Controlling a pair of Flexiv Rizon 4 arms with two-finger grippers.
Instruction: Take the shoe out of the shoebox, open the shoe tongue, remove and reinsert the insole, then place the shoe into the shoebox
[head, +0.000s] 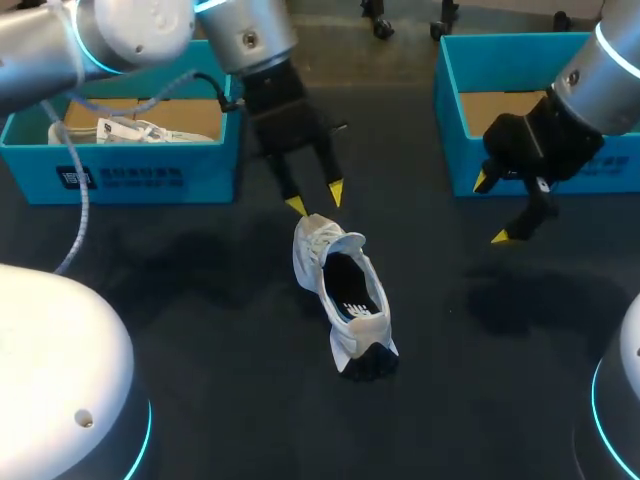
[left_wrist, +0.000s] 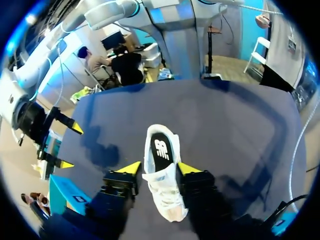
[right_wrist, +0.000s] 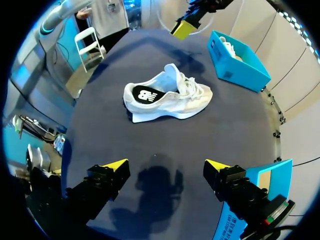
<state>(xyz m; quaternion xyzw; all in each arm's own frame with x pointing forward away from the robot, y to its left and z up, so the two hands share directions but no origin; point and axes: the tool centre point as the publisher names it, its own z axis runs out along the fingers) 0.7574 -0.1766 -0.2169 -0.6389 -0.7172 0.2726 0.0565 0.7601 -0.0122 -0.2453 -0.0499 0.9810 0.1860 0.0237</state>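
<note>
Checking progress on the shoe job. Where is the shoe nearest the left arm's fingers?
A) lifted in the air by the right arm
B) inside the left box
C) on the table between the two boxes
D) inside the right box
C: the shoe lies on the dark table, outside the left box and the right box.

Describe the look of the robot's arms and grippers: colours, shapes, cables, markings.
The left arm and right arm are rounded silver tubes with glowing cyan rings. A grey cable hangs off the left one. The left gripper and right gripper are black, each with two yellow-tipped fingers.
</note>
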